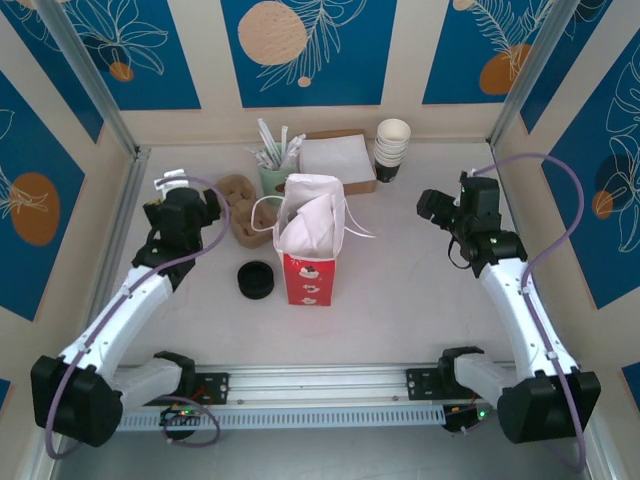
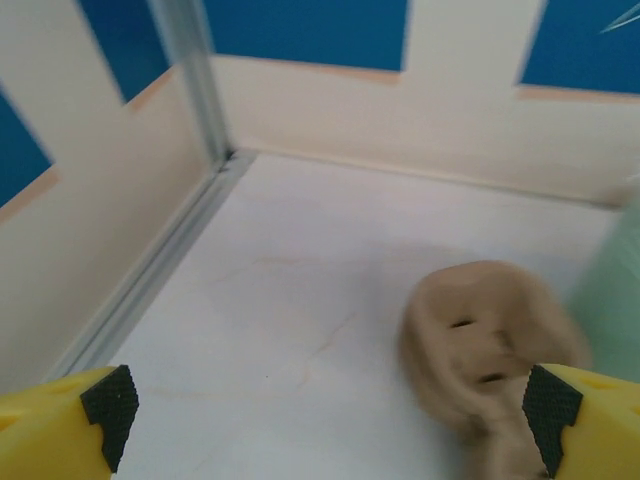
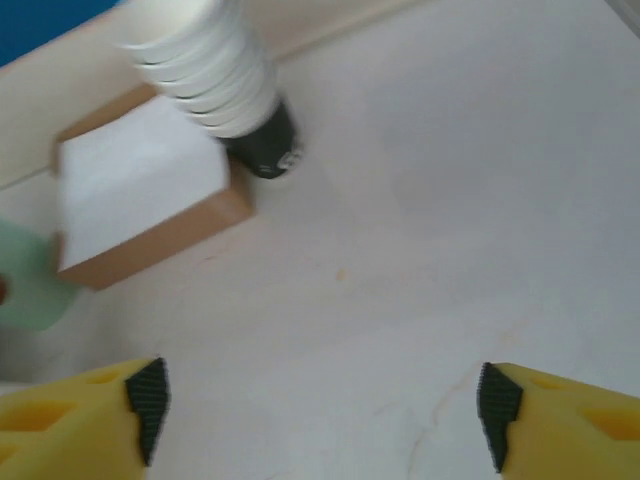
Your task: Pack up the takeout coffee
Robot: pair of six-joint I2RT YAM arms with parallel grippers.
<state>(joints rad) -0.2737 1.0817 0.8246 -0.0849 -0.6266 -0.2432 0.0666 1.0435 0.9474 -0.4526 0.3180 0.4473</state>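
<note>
left fingers [image 2: 110, 405] and right fingers [image 3: 148, 395] gape empty; print on red-and-white bag [image 1: 308, 278] too small to read.

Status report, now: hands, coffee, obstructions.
Left hand open, empty. Right hand open, empty. Bag upright mid-table, white paper on top; coffee inside unconfirmed. Black puck beside bag.

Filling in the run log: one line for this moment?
left gripper open, empty | right gripper open, empty | red-and-white bag upright mid-table
</note>
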